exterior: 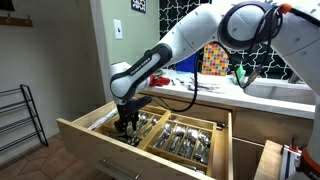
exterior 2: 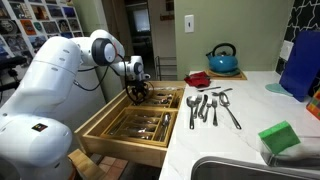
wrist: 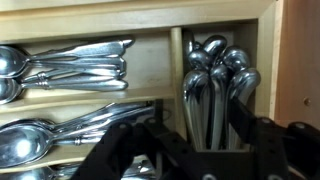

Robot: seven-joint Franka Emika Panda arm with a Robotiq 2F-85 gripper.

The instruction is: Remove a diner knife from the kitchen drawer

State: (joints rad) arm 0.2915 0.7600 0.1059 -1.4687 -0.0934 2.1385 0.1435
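Observation:
The kitchen drawer (exterior: pixel 90 128) is pulled wide open, and it also shows in an exterior view (exterior 2: pixel 120 142). Its wooden dividers hold silver cutlery. My gripper (exterior: pixel 126 124) reaches down into the drawer in both exterior views (exterior 2: pixel 136 93). In the wrist view my gripper (wrist: pixel 200 135) is open. Its dark fingers straddle a bundle of long silver pieces with rounded ends (wrist: pixel 214 85) in a narrow compartment. I cannot tell which pieces are knives. More cutlery (wrist: pixel 75 65) lies in the compartments beside it.
Several loose pieces of cutlery (exterior 2: pixel 212 106) lie on the white counter. A red cloth (exterior 2: pixel 198 78), a blue kettle (exterior 2: pixel 223 59), a green sponge (exterior 2: pixel 279 137) and a sink (exterior 2: pixel 250 168) are nearby. My base stands beside the drawer.

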